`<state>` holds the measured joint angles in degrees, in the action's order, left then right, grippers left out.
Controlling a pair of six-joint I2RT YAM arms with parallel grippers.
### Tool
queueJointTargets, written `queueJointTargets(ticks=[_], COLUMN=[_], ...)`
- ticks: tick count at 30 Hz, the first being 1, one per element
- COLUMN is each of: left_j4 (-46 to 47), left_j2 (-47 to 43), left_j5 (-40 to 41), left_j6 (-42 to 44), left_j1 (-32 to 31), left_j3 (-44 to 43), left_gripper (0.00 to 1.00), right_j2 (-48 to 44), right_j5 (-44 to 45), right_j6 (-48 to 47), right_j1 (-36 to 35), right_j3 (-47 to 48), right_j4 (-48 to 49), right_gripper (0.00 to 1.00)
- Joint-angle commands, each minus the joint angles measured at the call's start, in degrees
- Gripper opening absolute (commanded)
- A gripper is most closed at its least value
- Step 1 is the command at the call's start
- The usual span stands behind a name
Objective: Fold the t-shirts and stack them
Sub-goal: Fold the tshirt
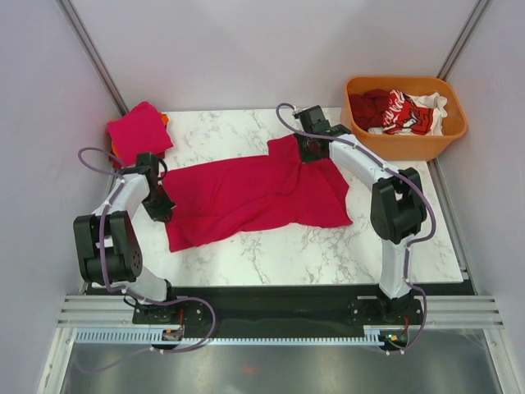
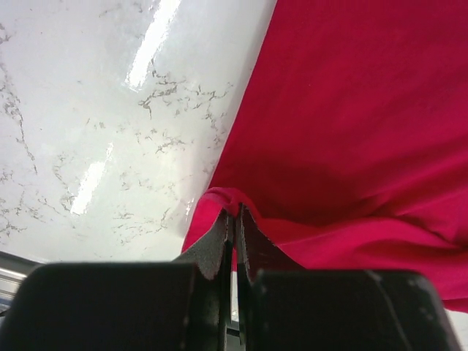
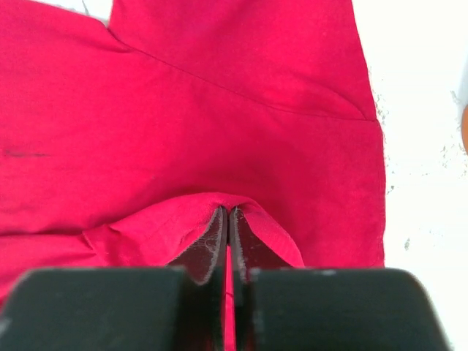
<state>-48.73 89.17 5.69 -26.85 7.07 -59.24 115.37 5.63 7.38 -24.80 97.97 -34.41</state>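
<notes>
A crimson t-shirt (image 1: 254, 197) lies spread and wrinkled across the middle of the marble table. My left gripper (image 1: 160, 207) is shut on its left edge; the left wrist view shows the cloth (image 2: 351, 131) pinched between the fingertips (image 2: 219, 234). My right gripper (image 1: 310, 148) is shut on the shirt's body near the back sleeve; the right wrist view shows a fold of cloth (image 3: 183, 212) caught between the fingertips (image 3: 208, 245). A folded pink-red t-shirt (image 1: 138, 130) lies on an orange one at the far left. More t-shirts (image 1: 398, 111), dark red, white and red with white print, sit in the tub.
A rigid orange plastic tub (image 1: 406, 139) stands at the far right corner. The marble table (image 1: 328, 246) ends at a black strip in front, by the arm bases. Grey walls close in the left, right and back.
</notes>
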Motion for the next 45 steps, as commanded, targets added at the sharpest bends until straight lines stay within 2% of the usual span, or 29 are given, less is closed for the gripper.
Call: queueJointTargets(ticks=[1,2,3,4,5,6,8,11,12,16,18,21,22,23,24,27,28,34,38,43,44,45], left_j4=[2.4,2.9,2.9,2.9,2.7,2.6,2.3,2.1,1.5,1.2,1.2,1.6,1.7,1.6,1.5,1.1,1.1,2.8,6.2,14.0,15.7,17.3], left_j2=[1.1,2.2,2.8,3.4,3.5,2.9,-1.2,-7.2,-11.3,-21.5,-24.6,-29.0,-30.4,-30.9,-31.1,-31.9,-32.0,-30.9,-28.2,-22.7,-21.9,-20.9], left_j5=[0.6,0.3,-0.2,-0.2,-0.2,-0.3,-0.1,-0.9,-2.6,-10.8,-12.9,-13.5,-13.1,-12.6,-10.5,-8.4,-7.6,0.1,3.9,3.6,3.4,2.9], left_j6=[2.2,2.3,2.3,2.3,2.2,1.6,-0.2,-3.1,-4.2,-11.7,-14.3,-20.0,-22.4,-23.3,-24.0,-27.2,-28.9,-30.5,-29.2,-27.9,-27.9,-27.7], left_j1=[0.3,0.3,0.3,0.3,0.4,0.5,0.5,0.5,0.5,0.4,0.5,0.1,0.0,0.0,0.0,0.0,0.0,0.0,0.0,0.0,0.1,0.0], left_j3=[-2.2,-2.5,-3.2,-3.7,-3.9,-4.0,-3.5,-0.4,2.0,10.7,16.1,21.4,21.9,22.4,23.2,25.0,25.7,26.6,25.3,26.9,27.9,28.7], left_gripper=[0.07,0.12,0.20,0.44,0.58,0.68,0.99,1.00,1.00,1.00,1.00,0.93,0.88,0.86,0.80,0.78,0.73,0.68,0.71,0.72,0.71,0.66], right_j2=[2.0,2.4,3.0,4.2,4.7,4.8,3.6,-2.6,-4.5,-17.2,-20.3,-23.1,-24.0,-24.3,-25.4,-27.3,-27.7,-28.3,-28.1,-30.1,-30.9,-32.1], right_j5=[0.8,0.5,0.5,2.4,3.9,5.6,12.1,19.0,18.6,13.0,9.5,5.9,3.7,3.1,2.6,-1.2,-2.8,-7.1,-7.2,-6.7,-6.5,-6.0], right_j6=[-0.4,-0.5,-0.6,-0.7,-0.5,-0.6,0.3,6.0,8.1,14.3,15.5,15.9,15.9,15.8,16.1,16.6,17.1,17.2,17.2,18.1,18.5,18.9], right_j1=[-0.1,-0.1,-0.1,0.0,0.0,0.0,0.0,1.4,2.3,4.9,5.3,5.3,5.2,5.3,5.3,5.3,5.2,5.3,5.3,5.3,5.2,5.4], right_j3=[2.5,3.2,3.6,4.1,4.7,5.4,4.8,-0.5,-2.4,-14.9,-20.2,-23.2,-23.4,-24.1,-24.5,-26.5,-27.0,-30.5,-32.0,-35.0,-36.3,-37.0], right_j4=[1.4,1.5,1.5,1.1,0.7,0.1,-2.0,-2.3,-2.5,1.3,2.8,3.8,3.9,3.9,4.0,5.1,5.4,7.5,8.4,9.5,9.6,9.6], right_gripper=[0.09,0.25,0.32,0.42,0.64,0.73,0.97,0.98,0.98,0.98,0.98,0.98,0.98,0.98,0.98,0.98,0.98,0.98,0.98,0.98,0.98,0.98])
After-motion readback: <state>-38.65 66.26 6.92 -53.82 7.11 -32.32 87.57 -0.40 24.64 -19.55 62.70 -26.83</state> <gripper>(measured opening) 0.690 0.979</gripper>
